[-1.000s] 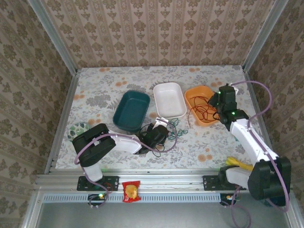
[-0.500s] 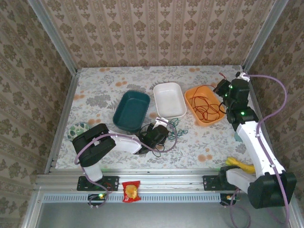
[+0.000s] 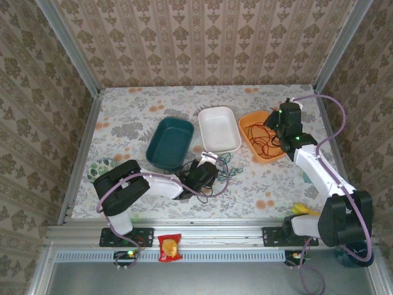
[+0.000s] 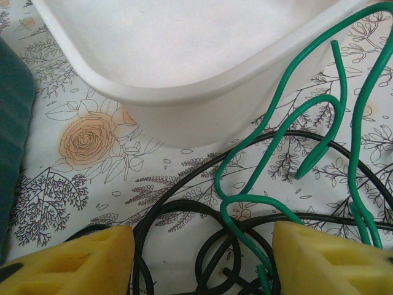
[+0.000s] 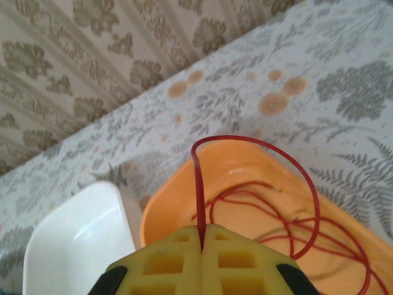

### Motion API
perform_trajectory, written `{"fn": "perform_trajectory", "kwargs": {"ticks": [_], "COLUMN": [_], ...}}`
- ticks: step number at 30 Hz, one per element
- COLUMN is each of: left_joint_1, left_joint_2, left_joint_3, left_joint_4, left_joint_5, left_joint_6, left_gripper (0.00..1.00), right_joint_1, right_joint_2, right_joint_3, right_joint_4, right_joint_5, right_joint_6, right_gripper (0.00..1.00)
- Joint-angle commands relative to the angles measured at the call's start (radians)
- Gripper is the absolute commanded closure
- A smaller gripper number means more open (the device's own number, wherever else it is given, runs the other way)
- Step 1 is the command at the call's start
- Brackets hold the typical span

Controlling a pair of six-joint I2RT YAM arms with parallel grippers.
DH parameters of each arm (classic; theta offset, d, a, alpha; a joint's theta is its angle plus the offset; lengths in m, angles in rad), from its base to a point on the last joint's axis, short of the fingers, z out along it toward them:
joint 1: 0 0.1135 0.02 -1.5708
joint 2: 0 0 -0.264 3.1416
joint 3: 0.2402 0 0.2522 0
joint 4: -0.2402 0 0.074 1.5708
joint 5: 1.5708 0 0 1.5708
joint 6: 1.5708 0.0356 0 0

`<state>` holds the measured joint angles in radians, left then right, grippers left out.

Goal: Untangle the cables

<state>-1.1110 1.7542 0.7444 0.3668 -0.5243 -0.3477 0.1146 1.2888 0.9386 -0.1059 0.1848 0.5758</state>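
Observation:
The cables lie in two places. A red cable (image 3: 265,140) is coiled in the orange tray (image 3: 245,130), and my right gripper (image 3: 274,120) hovers over that tray, shut on one raised loop of it. The right wrist view shows the red cable (image 5: 198,196) pinched between the closed yellow pads of the right gripper (image 5: 202,236). A green cable (image 3: 228,161) and a black cable (image 3: 219,182) lie tangled on the table just in front of the white tray (image 3: 219,130). My left gripper (image 3: 205,173) stands open over them. In the left wrist view, the green cable (image 4: 248,197) and black cable (image 4: 183,203) run between its fingers (image 4: 86,261).
A teal tray (image 3: 170,142) sits left of the white one, its edge (image 4: 12,123) close to my left gripper. A round green-patterned object (image 3: 101,167) lies at the left. A red snack packet (image 3: 169,247) and a yellow object (image 3: 310,212) rest by the near rail.
My right arm swung out towards the back right and has come back over the orange tray, still shut on the red cable. The left arm has hardly moved.

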Motion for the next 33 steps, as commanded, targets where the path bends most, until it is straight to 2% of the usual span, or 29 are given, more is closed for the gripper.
{"fn": "perform_trajectory", "kwargs": {"ticks": [1,5,18,20,23,25,28,33], "left_joint_1": [0.005,0.004,-0.007,-0.007,-0.009,-0.009,-0.004,0.013], "left_joint_2": [-0.002,-0.003,-0.044,-0.066,-0.105,-0.135,-0.174,-0.229], "left_joint_3": [0.013,0.01,0.016,0.018,0.034,0.046,0.054,0.048], "left_joint_4": [-0.022,-0.021,-0.014,-0.008,-0.003,-0.002,0.015,0.017], "left_joint_5": [-0.014,-0.016,-0.029,-0.03,-0.029,-0.04,-0.049,-0.045], "left_joint_6": [-0.004,-0.004,0.025,0.031,0.06,0.078,0.095,0.06], "left_gripper": [0.38,0.38,0.37,0.37,0.33,0.32,0.28,0.25], "right_joint_1": [0.005,0.005,0.005,0.005,0.005,0.005,0.005,0.012], "right_joint_2": [0.044,0.123,0.363,0.365,0.333,0.283,0.203,0.064], "right_joint_3": [-0.023,-0.026,0.058,0.062,0.056,0.044,0.034,0.037], "right_joint_4": [-0.05,-0.051,-0.113,-0.126,-0.134,-0.127,-0.135,-0.178], "right_joint_5": [-0.055,-0.086,-0.057,-0.059,-0.05,-0.026,0.014,0.007], "right_joint_6": [0.005,0.025,0.102,0.105,0.103,0.092,0.072,0.022], "right_gripper": [1.0,1.0,0.95,0.86,0.62,0.52,0.45,0.41]}}
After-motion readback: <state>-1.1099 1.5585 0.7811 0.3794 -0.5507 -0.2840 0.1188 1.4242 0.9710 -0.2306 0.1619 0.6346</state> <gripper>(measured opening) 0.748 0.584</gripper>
